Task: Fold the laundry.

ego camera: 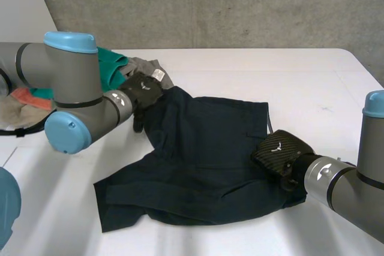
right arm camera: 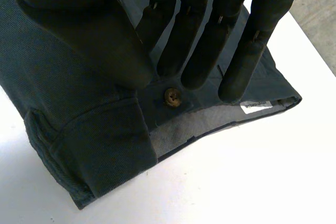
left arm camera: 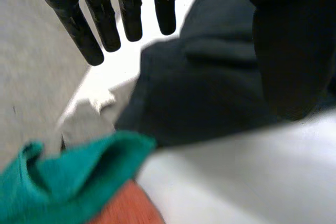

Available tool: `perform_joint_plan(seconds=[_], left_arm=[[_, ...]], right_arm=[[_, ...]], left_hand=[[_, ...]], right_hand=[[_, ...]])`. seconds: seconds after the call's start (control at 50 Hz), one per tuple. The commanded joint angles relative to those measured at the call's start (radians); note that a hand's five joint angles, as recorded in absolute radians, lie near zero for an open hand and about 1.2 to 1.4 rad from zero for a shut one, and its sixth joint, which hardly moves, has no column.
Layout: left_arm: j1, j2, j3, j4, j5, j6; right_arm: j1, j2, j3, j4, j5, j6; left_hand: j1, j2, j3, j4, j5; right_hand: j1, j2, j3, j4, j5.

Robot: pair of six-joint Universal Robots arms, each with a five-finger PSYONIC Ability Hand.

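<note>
**A:** Where are the shorts, and how are they expected to handle?

**B:** The dark navy shorts (ego camera: 198, 166) are spread, rumpled, across the middle of the white counter (ego camera: 300, 70). The cloth is judged soft and limp, though fairly thick, so sagging is to be expected if it is lifted at one point. The firmer waistband (right arm camera: 100, 129) and the leg hems are judged the best places to be gripped.

**A:** And the hands?

**B:** The right hand (ego camera: 277, 148) is laid over the waistband edge, with its fingers closed toward the thumb, pinching the cloth. The left hand (ego camera: 143, 90) is held at the far corner of the shorts, with its fingers (left arm camera: 131, 14) straight and spread. Whether its thumb touches the cloth cannot be told for certain.

**A:** What is added by each view?

**B:** The whole outline of the shorts is given by the head view. A button (right arm camera: 171, 96) and a white label (right arm camera: 256, 107) near the fingertips are added by the right wrist view. A green cloth (left arm camera: 68, 182) lying over an orange cloth (left arm camera: 126, 211) is brought close by the left wrist view.
</note>
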Motion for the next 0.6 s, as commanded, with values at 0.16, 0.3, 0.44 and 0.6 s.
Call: perform_joint_plan(seconds=[0.16,0.3,0.44,0.6], left_arm=[[0.002,-0.229,0.283,-0.070,0.204,0.137],[0.006,-0.304,0.379,-0.122,0.215,0.231],[0.007,-0.338,0.422,-0.141,0.215,0.237],[-0.004,-0.315,0.419,-0.138,0.113,0.245]], right_arm=[[-0.015,0.004,0.001,-0.006,-0.003,-0.003],[-0.017,0.012,0.002,-0.011,-0.002,-0.003],[-0.023,0.016,-0.001,-0.014,-0.002,-0.003],[-0.026,0.025,-0.004,-0.025,-0.002,-0.003]], left_hand=[[0.099,0.096,0.095,0.105,0.106],[0.111,0.108,0.107,0.117,0.117],[0.477,0.474,0.473,0.483,0.483],[1.070,1.067,1.067,1.077,1.077]], right_hand=[[0.244,0.220,0.209,0.198,0.192],[0.244,0.220,0.209,0.198,0.192],[0.244,0.220,0.209,0.198,0.192],[0.244,0.220,0.209,0.198,0.192]])
